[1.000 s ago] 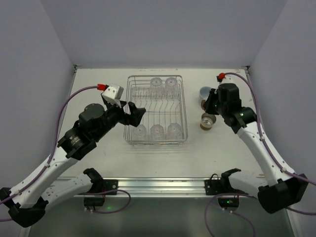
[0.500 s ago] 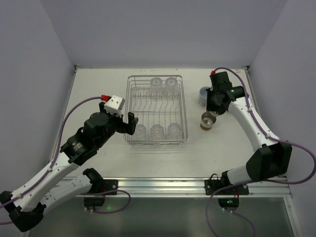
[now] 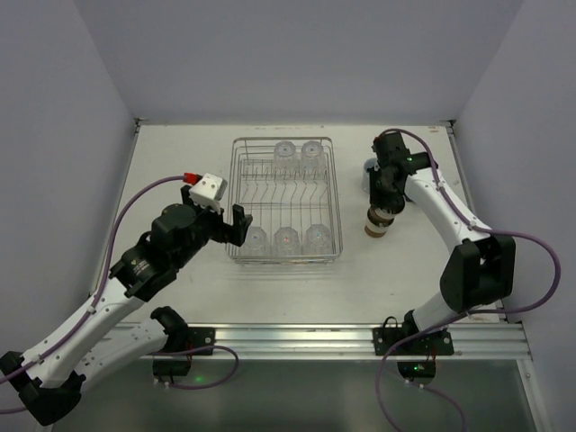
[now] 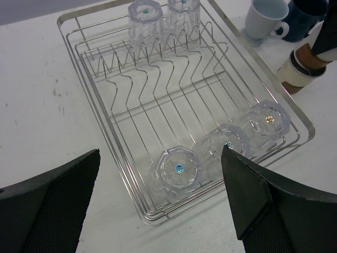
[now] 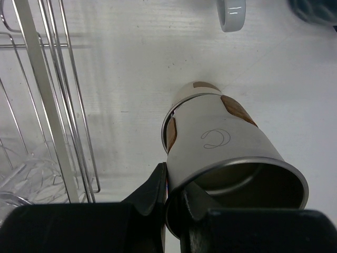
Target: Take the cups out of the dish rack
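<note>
Right gripper [image 5: 171, 193] pinching the rim of a beige cup [image 5: 221, 143] just right of the dish rack [image 3: 282, 139], left gripper [image 3: 236, 225] spread wide at its near-left corner, five clear tumblers [image 3: 286, 239] upside down inside, three near, two far.

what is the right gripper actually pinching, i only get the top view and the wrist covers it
observer: right wrist view shows the right gripper shut on the rim of the beige cup, wall between its fingers
operator: anything hidden under that arm
observer: left wrist view shows a dark blue mug beside the pale cup, right of the dish rack
operator: left side touching anything
observer: no, the left gripper is open, the near-left tumbler framed between its fingers, untouched
</note>
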Controlling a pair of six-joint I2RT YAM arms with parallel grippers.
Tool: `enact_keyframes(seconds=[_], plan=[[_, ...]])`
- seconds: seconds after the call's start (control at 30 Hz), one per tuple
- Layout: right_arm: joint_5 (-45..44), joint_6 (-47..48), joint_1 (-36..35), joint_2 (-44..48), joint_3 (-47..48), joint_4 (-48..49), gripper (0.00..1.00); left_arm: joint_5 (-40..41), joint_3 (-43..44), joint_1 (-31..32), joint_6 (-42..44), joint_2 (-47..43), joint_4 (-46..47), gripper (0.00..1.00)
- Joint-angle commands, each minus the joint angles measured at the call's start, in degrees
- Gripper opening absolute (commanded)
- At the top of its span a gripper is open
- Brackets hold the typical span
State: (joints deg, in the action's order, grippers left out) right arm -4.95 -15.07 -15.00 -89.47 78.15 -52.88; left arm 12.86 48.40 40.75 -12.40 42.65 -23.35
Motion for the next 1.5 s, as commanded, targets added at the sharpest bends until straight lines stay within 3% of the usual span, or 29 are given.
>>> enact_keyframes(seconds=[0.0, 0.27, 0.37, 0.4, 0.43, 0.5, 0.53, 0.63, 0.77, 0.9, 1.07, 1.13, 1.33, 1.47], plan=[[1.52, 2.06, -0.11, -2.01, 2.18, -2.48, 0.0, -2.14, -0.24, -1.02, 1.24, -0.64, 1.91, 1.0], [-0.58, 1.71, -0.2, -5.01, 3.59, -4.16, 0.0, -3.28, -0.33, -1.55, 1.24, -0.99, 2.08, 1.0], [-1.29, 1.8, -0.46, -4.92, 4.12, -4.33, 0.05, -3.72, -0.33, -1.73, 1.24, -0.91, 2.08, 1.0], [-1.55, 1.8, -0.72, -4.92, 4.29, -4.33, 0.09, -3.81, -0.33, -1.73, 1.24, -0.91, 2.08, 1.0], [-1.81, 1.8, -0.9, -4.75, 4.29, -4.07, 0.23, -3.72, -0.33, -1.73, 1.24, -0.91, 2.08, 1.0], [-2.25, 1.45, -1.52, -4.4, 4.9, -3.72, 0.36, -3.72, -0.41, -1.9, 1.24, -1.08, 2.08, 1.0], [-2.6, 1.36, -1.78, -4.22, 5.17, -3.37, 0.5, -3.64, -0.33, -1.9, 1.24, -1.17, 2.08, 1.0], [-2.44, 0.92, -2.31, -2.64, 6.57, -2.32, 0.58, -3.46, -0.5, -2.17, 1.24, -0.99, 2.17, 1.0], [-3.92, 0.22, -3.71, 0.34, 7.37, -1.7, 0.59, -3.46, -0.5, -2.43, 1.15, -0.29, 2.17, 1.0], [-5.95, 0.65, -10.28, 10.24, 3.7, 3.3, 0.58, -3.54, -0.59, -2.69, 1.07, 0.58, 2.35, 1.0], [10.26, 0.48, -17.24, 20.55, -7.11, 16.38, 0.6, -5.13, -0.41, -3.31, 0.98, 2.69, 2.52, 1.0], [13.64, -0.48, -20.05, 22.84, -13.09, 21.58, 0.69, -5.57, -0.15, -3.66, 1.07, 3.75, 2.61, 1.0], [7.51, 2.5, -25.42, 18.46, -15.31, 19.84, 0.82, -5.57, -0.06, -4.54, 0.98, 5.42, 2.7, 1.0], [6.36, 5.05, -27.96, 14.16, -12.85, 18.17, 0.84, -5.22, -0.06, -4.98, 1.07, 5.69, 2.7, 1.0]])
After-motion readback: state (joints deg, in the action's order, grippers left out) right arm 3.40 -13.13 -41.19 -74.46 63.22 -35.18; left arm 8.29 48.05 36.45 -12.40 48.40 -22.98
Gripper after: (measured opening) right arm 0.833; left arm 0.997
